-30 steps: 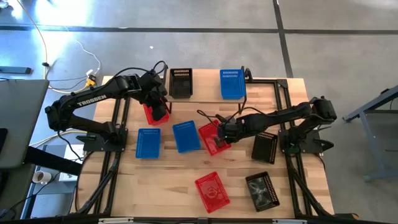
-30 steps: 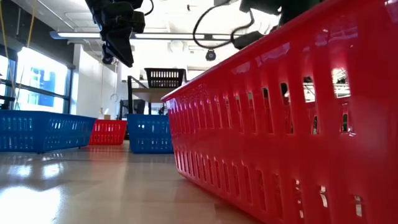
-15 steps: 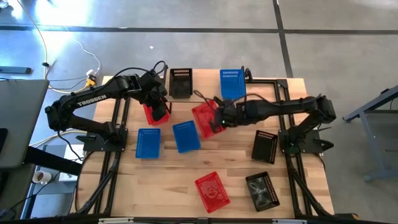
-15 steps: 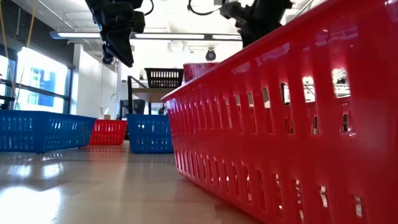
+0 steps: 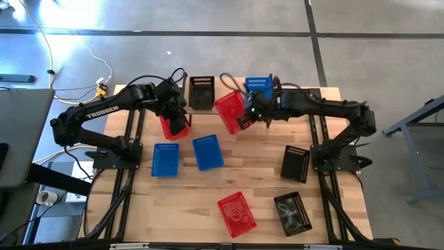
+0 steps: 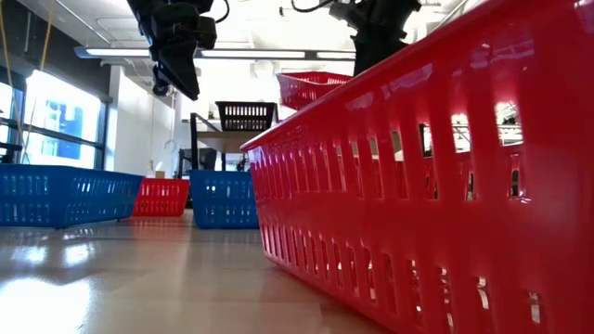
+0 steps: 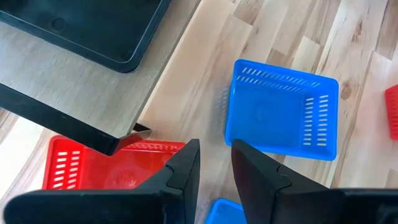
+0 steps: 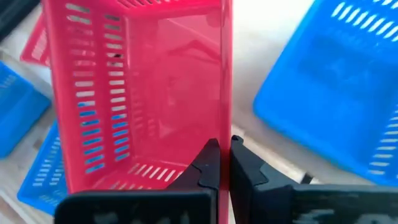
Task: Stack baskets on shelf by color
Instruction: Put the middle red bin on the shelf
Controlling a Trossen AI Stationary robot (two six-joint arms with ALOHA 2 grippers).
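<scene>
My right gripper (image 5: 248, 114) is shut on a red basket (image 5: 229, 111) and holds it in the air just near of the shelf (image 5: 234, 90). A black basket (image 5: 202, 92) and a blue basket (image 5: 259, 90) stand on the shelf's plank. My left gripper (image 5: 179, 123) hovers slightly open above a second red basket (image 5: 168, 127). That basket rests on the table beside the shelf's left end (image 7: 74, 81). The left fingers (image 7: 186, 168) touch nothing. My right gripper pinches the rim of the red basket's side wall (image 8: 224, 127) near a corner, one finger inside the basket and one outside. The fingers come from the table's right side, slanting down. The basket (image 6: 316, 88) is lifted clear of the table and tilted.
On the table lie two blue baskets (image 5: 165, 159) (image 5: 208, 151), a third red basket (image 5: 236, 213) near the front edge, and two black baskets (image 5: 295, 163) (image 5: 292, 212) at the right. Bare wood shows in the middle of the table.
My right gripper has carried the red basket from the table's middle up and toward the far edge, to just in front of the shelf. The basket went from resting on the table to lifted clear and tilted.
</scene>
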